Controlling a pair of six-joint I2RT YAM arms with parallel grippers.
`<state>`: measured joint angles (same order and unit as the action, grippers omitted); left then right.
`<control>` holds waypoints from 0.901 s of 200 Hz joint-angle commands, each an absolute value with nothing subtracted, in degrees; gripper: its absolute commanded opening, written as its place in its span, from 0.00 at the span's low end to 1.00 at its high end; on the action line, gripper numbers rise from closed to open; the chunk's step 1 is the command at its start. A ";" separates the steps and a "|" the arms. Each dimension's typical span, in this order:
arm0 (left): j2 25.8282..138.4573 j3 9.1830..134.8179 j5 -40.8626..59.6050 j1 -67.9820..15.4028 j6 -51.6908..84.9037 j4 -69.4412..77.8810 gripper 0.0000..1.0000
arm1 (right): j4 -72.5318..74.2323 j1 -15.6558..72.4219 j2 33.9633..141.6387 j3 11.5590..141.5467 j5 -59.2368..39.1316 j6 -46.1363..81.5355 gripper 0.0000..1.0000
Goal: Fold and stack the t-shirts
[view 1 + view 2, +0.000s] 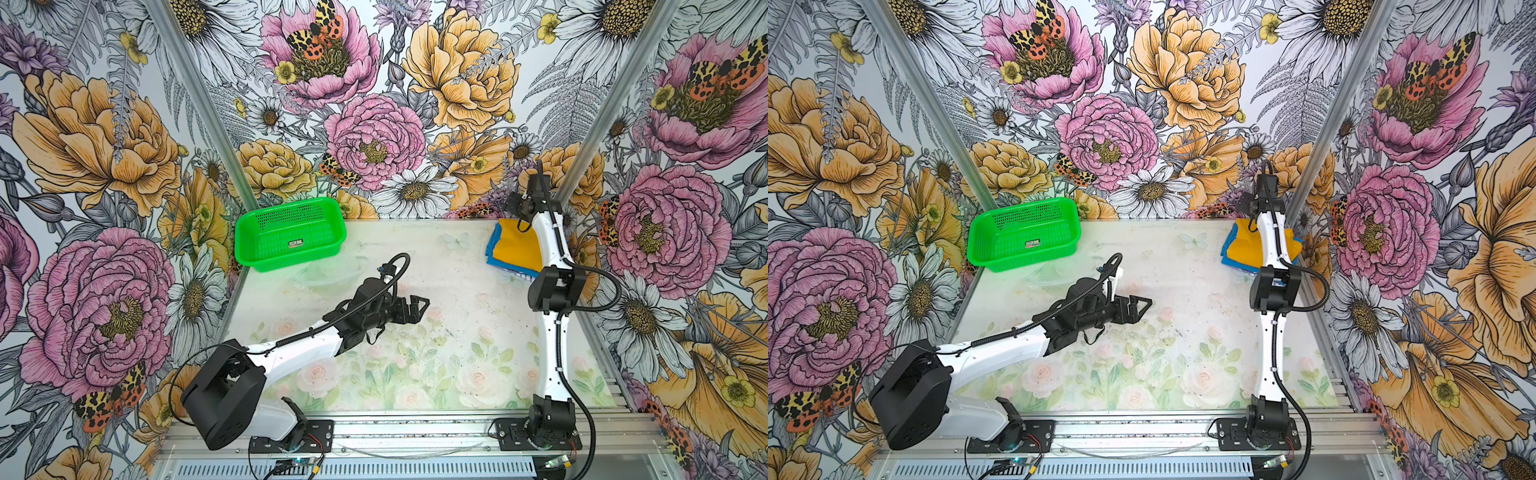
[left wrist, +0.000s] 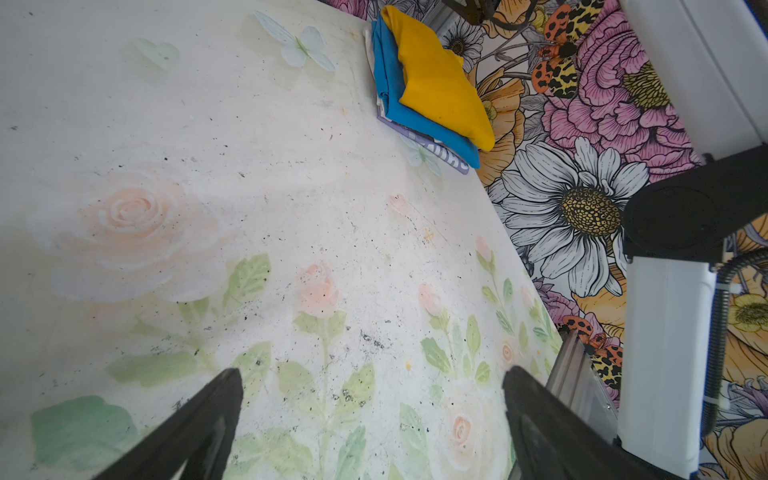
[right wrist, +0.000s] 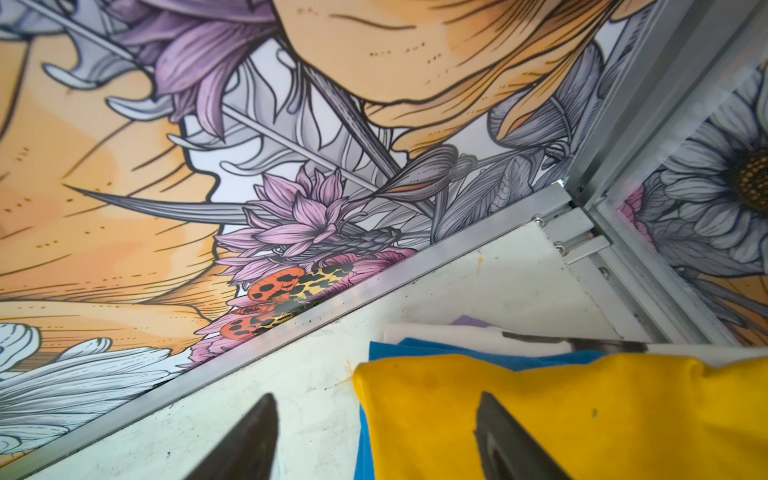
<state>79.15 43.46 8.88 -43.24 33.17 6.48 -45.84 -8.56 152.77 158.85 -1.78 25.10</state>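
Evidently the stacking step is at its close. The mustard-yellow t-shirt [image 1: 519, 245] lies folded on top of the bright blue t-shirt [image 1: 493, 246], and the pair sits at the far right corner of the table [image 1: 436, 340], close against the floral wall. A lavender lettered band [image 2: 440, 154] shows beneath the blue shirt's edge (whether it belongs to that shirt I cannot tell).

The right gripper [image 3: 376, 399] hangs low over the stack's corner. Its jaws stand well apart, one finger above bare table and one above yellow cloth, and nothing is pinched between them. The left gripper [image 2: 372, 374] hovers mid-table, well apart from the shirts, spread wide and empty. The green basket [image 1: 324, 232] at the far left holds no shirt.

By my reading, both folds are done and the pile is made, so little of the task is left. The next move calls for the right arm to lift straight up and clear, so that neither finger snags the yellow shirt's corner and drags it off the blue one. The yellow shirt sits somewhat askew, so a light squaring nudge might be worth it.
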 commanded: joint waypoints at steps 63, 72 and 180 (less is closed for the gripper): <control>77.85 43.20 11.95 -42.85 33.75 7.68 0.99 | -45.36 -22.94 143.25 147.06 -20.73 30.87 0.83; 78.08 43.28 11.95 -42.83 33.87 7.73 0.99 | -45.53 -24.60 144.21 146.77 -25.14 30.84 0.81; 80.68 43.92 11.05 -44.12 35.07 9.05 0.99 | -46.30 -29.28 147.52 138.98 -23.04 27.07 0.66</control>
<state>80.01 43.46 10.94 -43.75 34.46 7.11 -45.39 -28.64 146.67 141.43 -28.67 27.49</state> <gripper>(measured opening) 0.988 0.661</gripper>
